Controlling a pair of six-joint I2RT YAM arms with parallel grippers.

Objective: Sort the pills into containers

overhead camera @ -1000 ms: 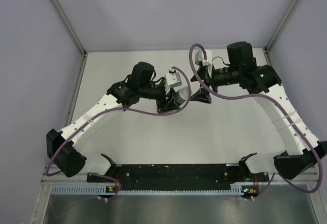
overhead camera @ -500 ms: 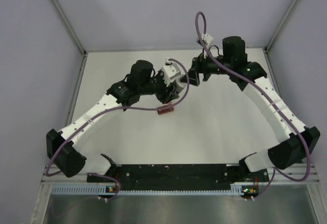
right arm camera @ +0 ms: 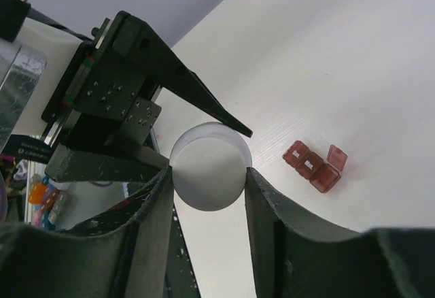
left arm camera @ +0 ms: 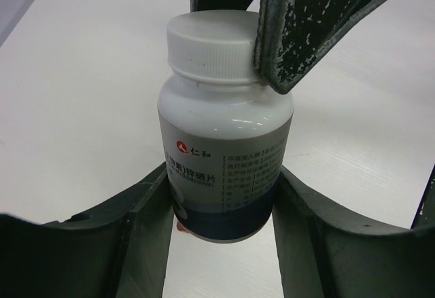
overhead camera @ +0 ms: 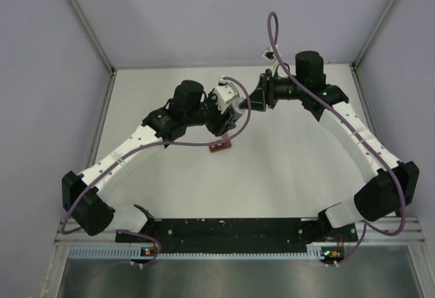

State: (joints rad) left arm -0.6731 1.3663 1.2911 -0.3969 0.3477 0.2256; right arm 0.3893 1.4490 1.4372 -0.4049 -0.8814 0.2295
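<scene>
Right jaws closed around ribbed cap (left arm camera: pixel 211 43), cylindrical bottle (left arm camera: pixel 224 141)

1. The left arm (overhead camera: pixel 129 150) reaches from its base at the near left, forward and inward toward the table's middle.
2. The left gripper (left arm camera: pixel 223 175) is clamped on the body of a white pill bottle (left arm camera: pixel 224 121).
3. The right arm (overhead camera: pixel 353 131) arcs forward from the near right, wrist pointing left.
4. The right gripper (right arm camera: pixel 207 175) meets the left one, its fingers pressed to either side of the bottle's cap (left arm camera: pixel 211 39).
</scene>
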